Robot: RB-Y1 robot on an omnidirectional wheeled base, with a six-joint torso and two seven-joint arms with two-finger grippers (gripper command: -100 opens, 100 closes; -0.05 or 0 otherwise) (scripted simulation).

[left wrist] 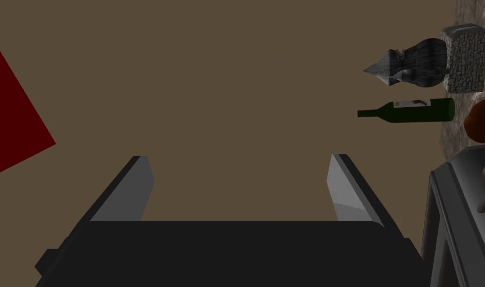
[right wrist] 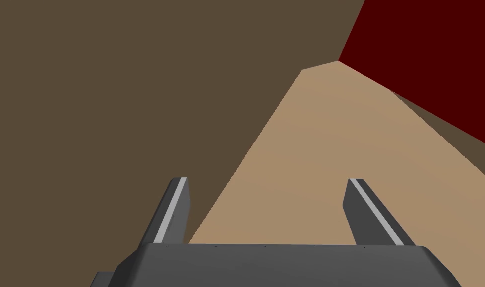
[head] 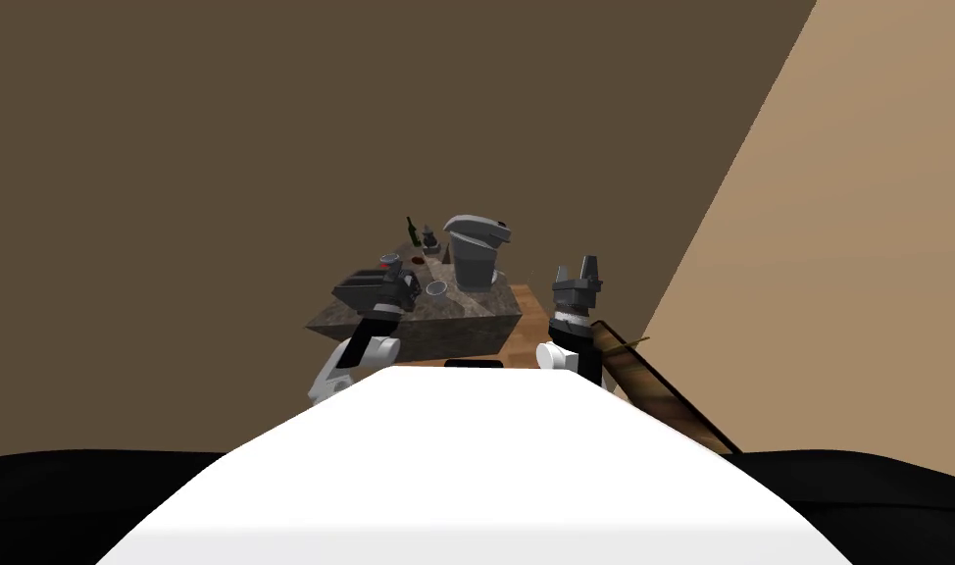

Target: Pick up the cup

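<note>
Cup: small grey cup [head: 436,287] standing on the stone-look worktop [head: 480,304], just in front of the big grey appliance [head: 476,250]. There's a second grey cup [head: 390,260] further back, so which one is meant is kind of a guess, I'm going with the nearer one.

Left end effector: the left end effector [head: 404,279] hangs over the left part of the worktop, near the cup but not on it as far as I can tell. From its wrist cam [left wrist: 240,169] the fingers are spread wide with nothing between them. It's aimed at the brown wall, with a green bottle [left wrist: 408,110] off to one side.

Right end effector: the right end effector [head: 578,273] is held up off the right edge of the worktop, well apart from the cup. It's released too [right wrist: 269,187] and empty.

Done so far: I'd say only the setup. The robot is at the worktop with its left arm out over it.

Still to do: basically everything, i.e. line the fingers up on the cup, come down, clench and lift.

Heads up: it's crowded around the cup, so the approach looks tight.
</note>
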